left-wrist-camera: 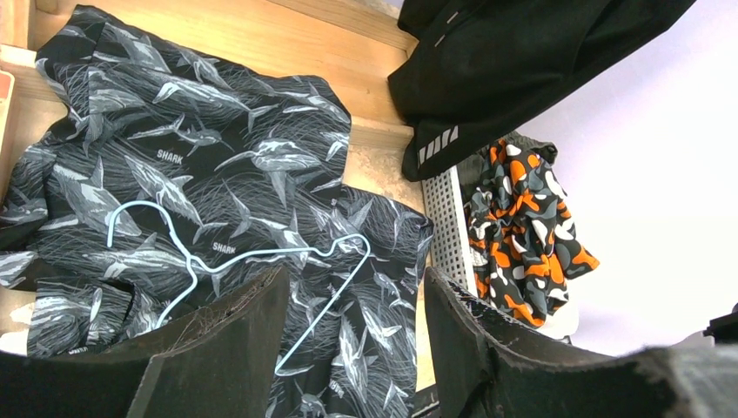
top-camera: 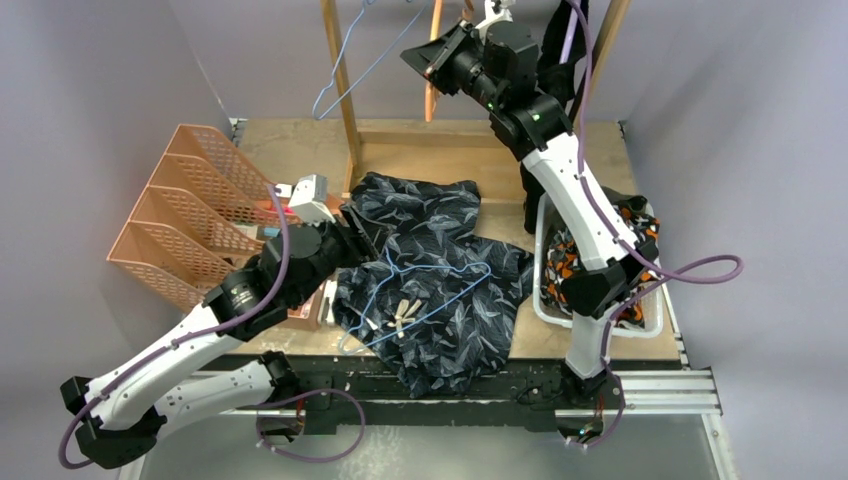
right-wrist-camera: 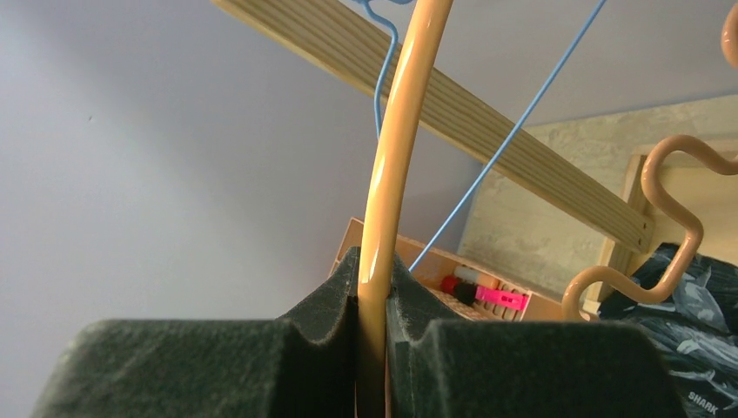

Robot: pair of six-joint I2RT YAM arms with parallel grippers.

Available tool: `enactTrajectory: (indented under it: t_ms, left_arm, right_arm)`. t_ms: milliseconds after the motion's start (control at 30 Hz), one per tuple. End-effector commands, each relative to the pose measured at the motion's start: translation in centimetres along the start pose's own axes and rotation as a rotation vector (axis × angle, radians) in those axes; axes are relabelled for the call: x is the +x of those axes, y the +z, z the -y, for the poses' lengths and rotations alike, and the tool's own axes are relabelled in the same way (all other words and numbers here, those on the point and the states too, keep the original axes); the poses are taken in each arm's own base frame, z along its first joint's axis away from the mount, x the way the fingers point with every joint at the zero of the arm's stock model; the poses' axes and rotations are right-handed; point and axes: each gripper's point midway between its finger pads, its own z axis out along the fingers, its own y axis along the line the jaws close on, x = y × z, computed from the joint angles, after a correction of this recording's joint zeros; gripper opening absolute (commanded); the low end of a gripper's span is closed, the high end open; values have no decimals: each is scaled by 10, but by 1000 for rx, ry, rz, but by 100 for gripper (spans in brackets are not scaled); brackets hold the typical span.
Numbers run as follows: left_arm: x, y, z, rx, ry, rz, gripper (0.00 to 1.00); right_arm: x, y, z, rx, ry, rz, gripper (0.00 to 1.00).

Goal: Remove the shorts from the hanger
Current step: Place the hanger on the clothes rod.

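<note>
The peach hanger [right-wrist-camera: 393, 165] is clamped in the narrow jaws of the right tool [right-wrist-camera: 372, 292]. The left tool [left-wrist-camera: 357, 300] is held wide and empty. Just ahead of it, shark-print shorts [left-wrist-camera: 218, 165] are spread on the counter [top-camera: 290, 150], with a blue wire hanger [left-wrist-camera: 228, 256] laid on top.

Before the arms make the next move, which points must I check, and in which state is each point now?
1. Right claw holds the tan hanger: ok, shut on its bar.
2. Left claw is free: ok, open and empty above the shark-print shorts.
3. These shorts are off the blue wire hanger: cannot tell; it lies on top of them.
4. Orange camouflage shorts are in the white basket: ok.
5. Black shorts are taken down: not ok, they hang above.
6. Tan hanger carries shorts: cannot tell.
</note>
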Motion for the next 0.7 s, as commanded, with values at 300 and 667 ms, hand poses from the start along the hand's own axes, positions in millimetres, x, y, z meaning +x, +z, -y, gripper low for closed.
enactTrajectory:
  t_ms: [300, 667]
  left_arm:
    - [-9, -2, 3, 4, -28, 39, 58]
    - [-7, -1, -1, -16, -21, 34, 58]
  right_arm:
    - [1, -2, -21, -111, 41, 8, 1]
    - [-2, -25, -21, -134, -29, 38, 43]
